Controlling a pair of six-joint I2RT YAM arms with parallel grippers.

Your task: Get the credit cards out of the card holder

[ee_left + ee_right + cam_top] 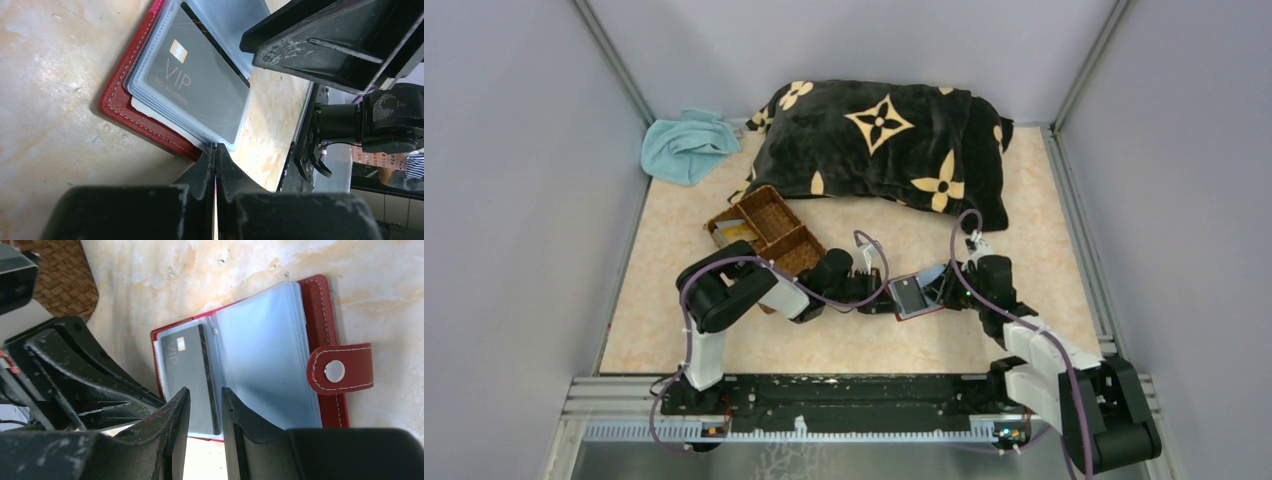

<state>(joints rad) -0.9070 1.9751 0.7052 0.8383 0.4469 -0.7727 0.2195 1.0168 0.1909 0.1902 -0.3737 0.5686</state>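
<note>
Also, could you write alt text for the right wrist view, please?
A red card holder lies open on a marbled table, a dark VIP card in its left sleeve. The right gripper, narrowly open, hangs over the card's near end.

The dark card point(195, 85) in the holder point(120, 110) reads "VIP" in pale letters. Beneath it stands "NO" and a row of digits, seemingly mostly eights.

One each: card holder point(320, 315), card point(192, 370), basket point(776, 212), pillow point(884, 160), cloth point(686, 147).
</note>
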